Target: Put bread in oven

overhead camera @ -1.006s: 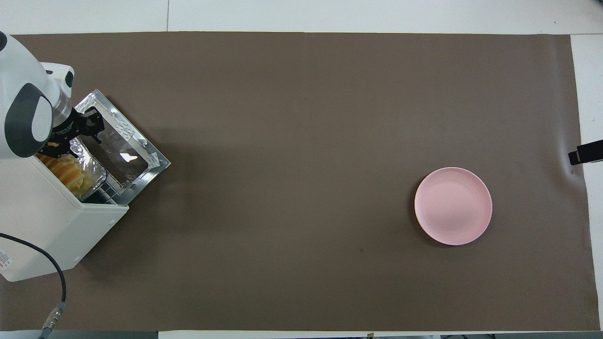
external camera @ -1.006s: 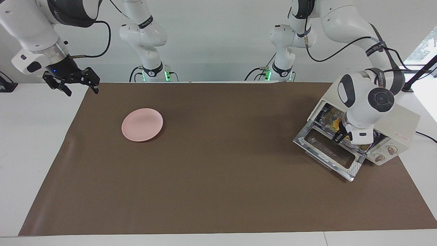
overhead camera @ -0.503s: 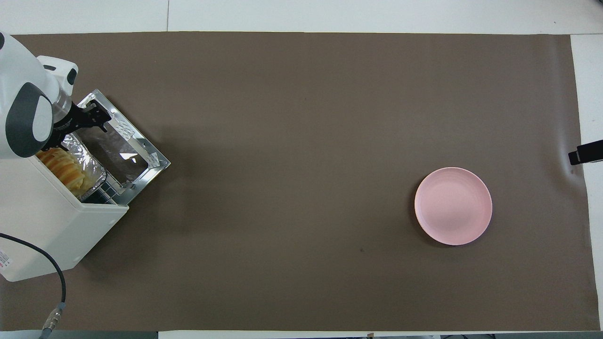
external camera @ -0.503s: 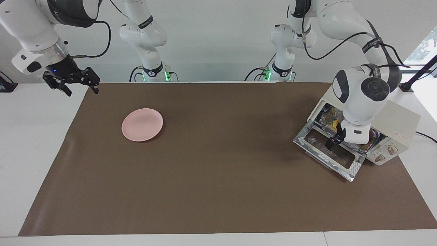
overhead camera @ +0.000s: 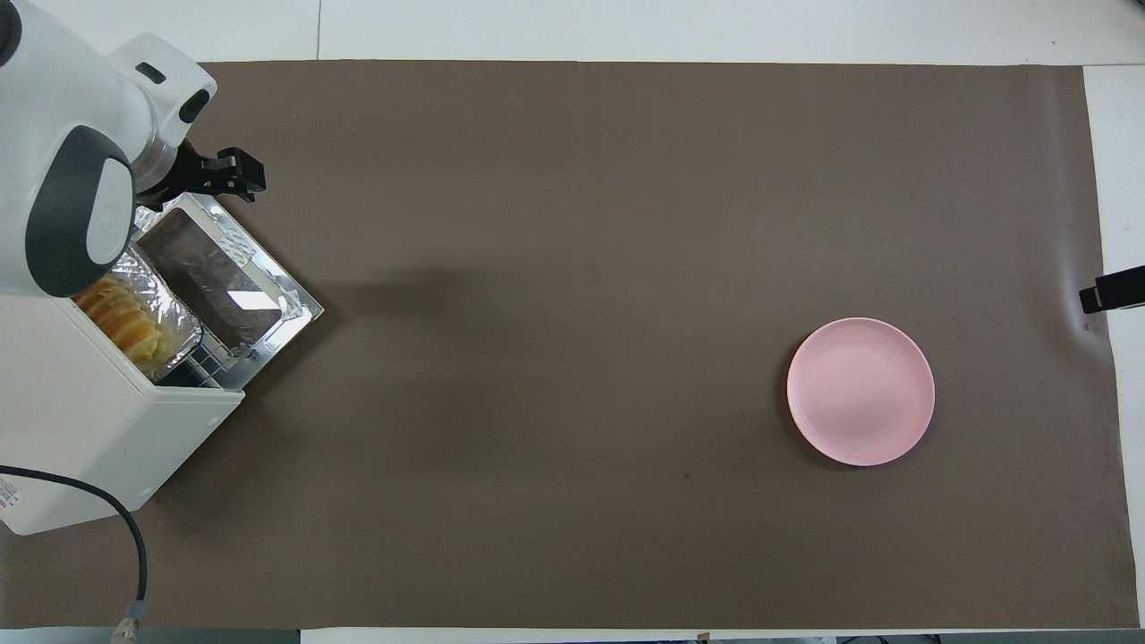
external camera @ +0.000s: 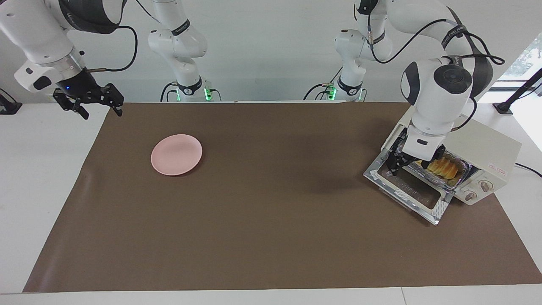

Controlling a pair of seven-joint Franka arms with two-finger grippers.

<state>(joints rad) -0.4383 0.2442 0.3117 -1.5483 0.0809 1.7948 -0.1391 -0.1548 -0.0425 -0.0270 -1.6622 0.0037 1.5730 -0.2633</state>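
Note:
The cream-white oven (external camera: 491, 148) stands at the left arm's end of the table, its glass door (external camera: 408, 190) dropped open. The golden ridged bread (external camera: 443, 167) lies in a silver foil tray (external camera: 461, 174) on the rack in the oven's mouth. It also shows in the overhead view (overhead camera: 121, 313), half under the oven's top (overhead camera: 80, 420). My left gripper (external camera: 414, 163) is open and empty, raised over the open door (overhead camera: 233, 286) just outside the oven's mouth. My right gripper (external camera: 101, 112) is open and empty, waiting over the table's corner at the right arm's end.
A round pink plate (external camera: 176, 154) sits on the brown mat (external camera: 271, 220) toward the right arm's end; it also shows in the overhead view (overhead camera: 860, 391). The oven's black cable (overhead camera: 125, 537) trails off the table near the robots.
My left gripper has opened fully, drawn back out of the oven's mouth and risen over the door. The bread stays in the foil tray. The right arm has not moved.

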